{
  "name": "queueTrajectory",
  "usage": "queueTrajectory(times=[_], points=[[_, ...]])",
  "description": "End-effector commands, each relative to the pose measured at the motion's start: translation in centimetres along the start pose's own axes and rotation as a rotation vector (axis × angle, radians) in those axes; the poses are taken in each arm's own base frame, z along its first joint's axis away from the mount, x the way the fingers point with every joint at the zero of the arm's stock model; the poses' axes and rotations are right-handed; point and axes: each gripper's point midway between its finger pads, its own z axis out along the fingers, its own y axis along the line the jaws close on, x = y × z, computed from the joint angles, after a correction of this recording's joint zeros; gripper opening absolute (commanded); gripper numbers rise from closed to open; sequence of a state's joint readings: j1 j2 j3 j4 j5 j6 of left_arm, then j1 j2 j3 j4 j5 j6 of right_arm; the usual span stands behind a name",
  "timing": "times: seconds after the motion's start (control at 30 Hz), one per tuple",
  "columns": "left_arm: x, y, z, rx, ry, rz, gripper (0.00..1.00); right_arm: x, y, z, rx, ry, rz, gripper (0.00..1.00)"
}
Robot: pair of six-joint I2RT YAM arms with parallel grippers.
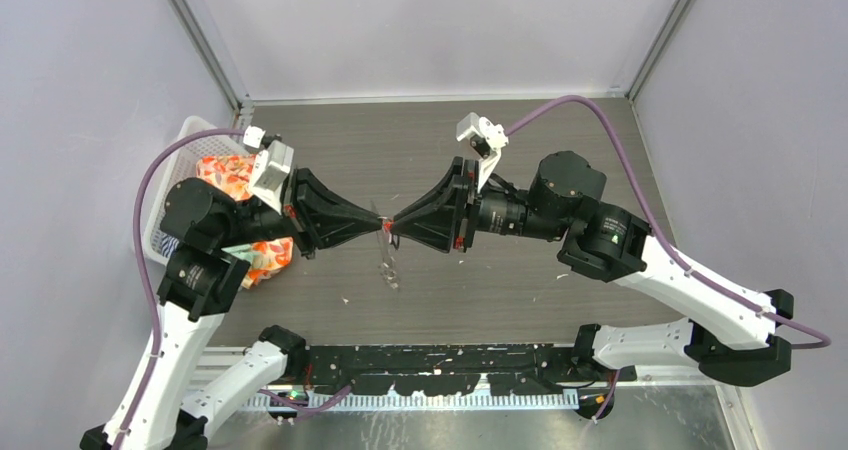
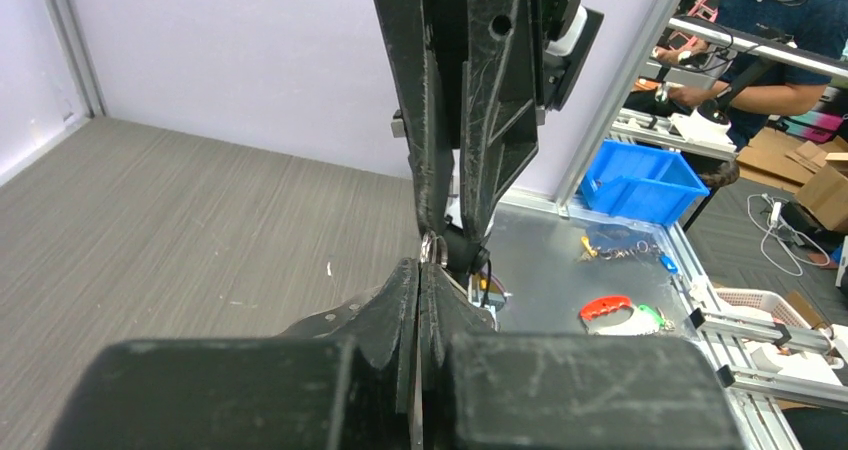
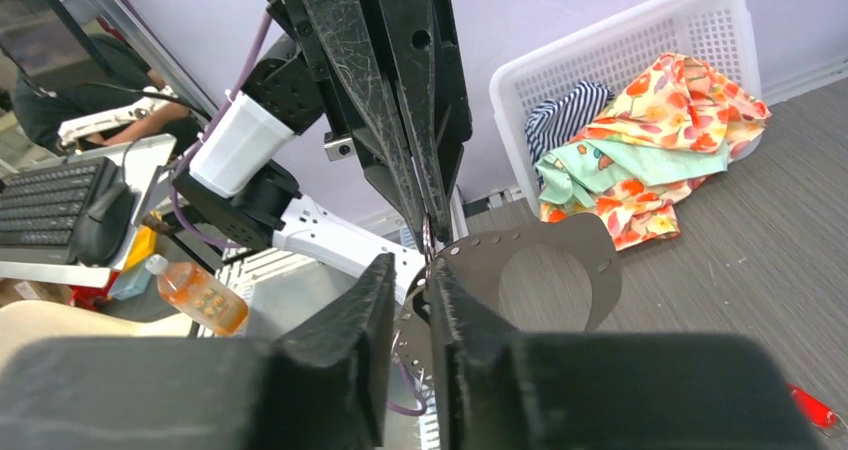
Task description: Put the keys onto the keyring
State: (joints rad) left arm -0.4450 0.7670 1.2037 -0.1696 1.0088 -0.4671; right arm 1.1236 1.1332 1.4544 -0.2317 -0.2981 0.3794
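Noted dark grey wood-grain counter point(image 1: 520, 160), evenly lit. Enclosed on three sides by pale lilac walls point(image 1: 430, 30), with aluminium posts point(image 1: 205, 40) at the back corners. Logged white mesh basket point(image 1: 190, 130) of patterned cloth point(image 1: 235, 175) at far left edge. Seen beyond the enclosure: blue bin point(image 2: 645, 180), keyboard point(image 3: 50, 185), orange bottle point(image 3: 195, 297) standing upright.

Two arms point(image 1: 190, 270) point(image 1: 600, 235), one keyring point(image 1: 389, 268), one white basket point(image 1: 190, 135).

white basket point(image 1: 190, 126), orange floral cloth point(image 1: 228, 176), grey woodgrain table point(image 1: 400, 140)
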Motion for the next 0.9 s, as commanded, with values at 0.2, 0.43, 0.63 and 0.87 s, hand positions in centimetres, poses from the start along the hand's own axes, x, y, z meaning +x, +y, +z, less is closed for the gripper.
queueTrajectory(times=[0.2, 0.43, 0.63, 0.87], points=[[-3.7, -2.1, -0.2, 0.030, -0.095, 0.105, 0.00, -2.0, 1.7, -0.7, -0.060, -0.068, 0.014, 0.17], [-3.8, -2.1, -0.3, 0.023, -0.098, 0.108, 0.00, -1.3, 1.6, -0.7, -0.060, -0.045, 0.022, 0.16], [-4.0, -2.1, -0.3, 0.021, -0.097, 0.112, 0.00, -0.7, 1.7, -0.7, -0.064, -0.013, 0.025, 0.04], [-4.2, -1.8, -0.2, 0.011, -0.097, 0.125, 0.00, 0.4, 1.6, -0.8, -0.063, 0.046, 0.035, 0.01]])
